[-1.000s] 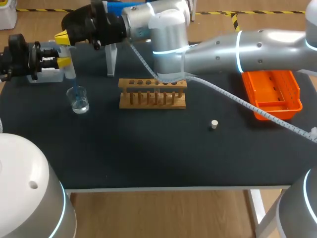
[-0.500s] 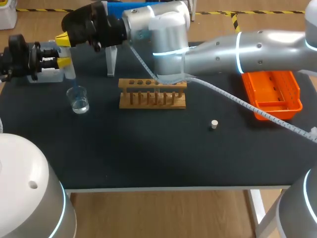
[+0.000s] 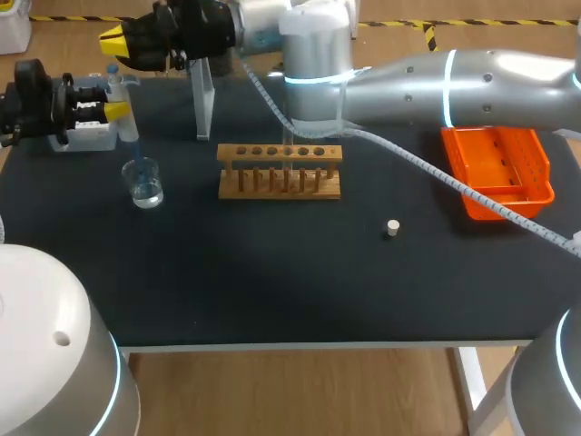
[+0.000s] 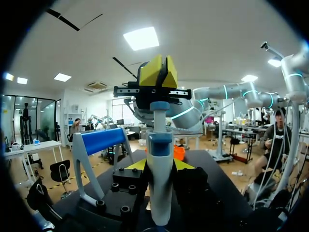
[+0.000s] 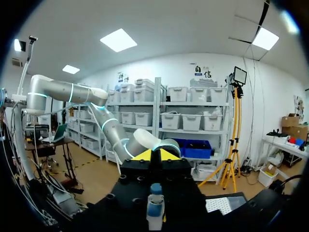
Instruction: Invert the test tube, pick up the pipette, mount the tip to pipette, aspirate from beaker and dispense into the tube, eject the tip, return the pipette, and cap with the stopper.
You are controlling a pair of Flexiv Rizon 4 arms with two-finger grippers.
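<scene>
Lying nearest on the dark bench (image 3: 272,291), the small pale stopper (image 3: 392,228) sat alone, well apart from everything else. Beyond it stood the wooden rack (image 3: 280,182), with the orange tray (image 3: 499,177) off to its right and the glass beaker (image 3: 143,182) to its left. The pipette (image 4: 160,145) hung upright over the beaker with its thin tip pointing down into the glass. The left end effector (image 4: 160,166) was clamped on its body from both sides. The right arm reached across the bench, and the right end effector (image 3: 116,41), its yellow tips pressed together, hovered just above the plunger (image 5: 155,189). Farthest back stood the grey and blue stand (image 3: 204,100).

I judged the drawing-up of liquid to be the step in hand. A push landing off-centre on the plunger could tilt the pipette in its grip or drive the tip against the beaker. Lifting the tip clear of the liquid too early would pull in air, and a jolt on the way to the rack could shake drops loose.

Whether the tip's end sat below the liquid could not be told, nor whether the right tips touched the plunger. The tube in the rack was hard to make out, and most of the left arm was cut off.
</scene>
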